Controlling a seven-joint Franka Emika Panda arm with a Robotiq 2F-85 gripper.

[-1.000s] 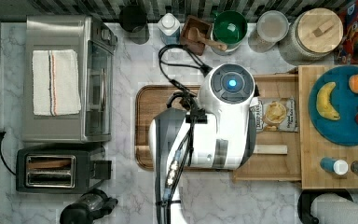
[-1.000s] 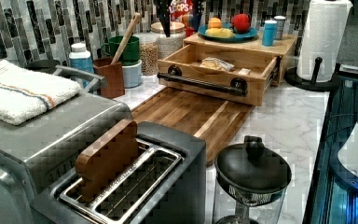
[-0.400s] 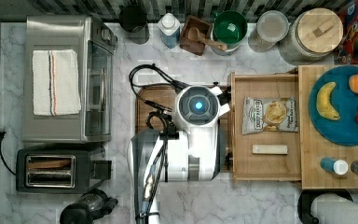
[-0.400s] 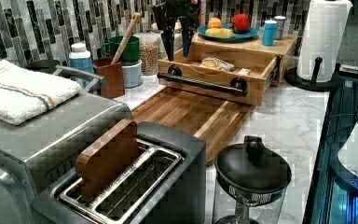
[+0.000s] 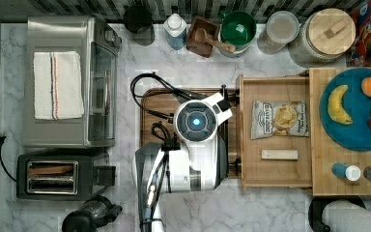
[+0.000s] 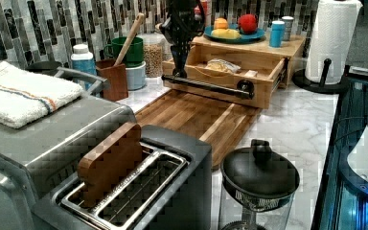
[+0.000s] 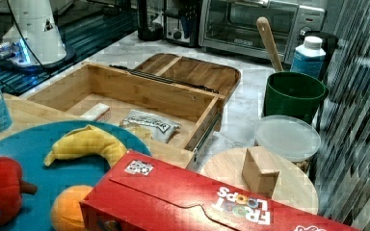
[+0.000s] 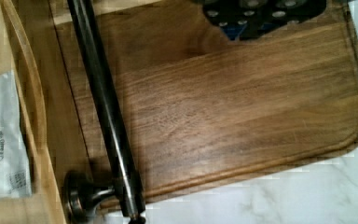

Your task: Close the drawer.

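**Q:** What is the status of the closing operation?

**A:** No closing is yet shown. The drawer (image 5: 275, 137) is drawn out nearly to its full depth from under the wooden slab top (image 5: 321, 176), which is located at the table's (image 5: 212, 208) right edge in the top view. A snack bag (image 5: 279, 119) and a pale block (image 5: 279, 154) are exposed inside.

**Q:** Where is the gripper positioned?

**A:** In the left view, the gripper (image 6: 179, 72) is seen just beside the black handle (image 6: 206, 85), at the end toward the tiled back wall. No contact is made. The fingers are nearly closed.

**Q:** What is located in front of the drawer?

**A:** The cutting board (image 7: 192, 71) is laid flat directly in front, and the handle stands over its edge.

**Q:** What is left to be done?

**A:** The whole inward travel is judged to remain: the front panel must be pushed toward the slab until flush.
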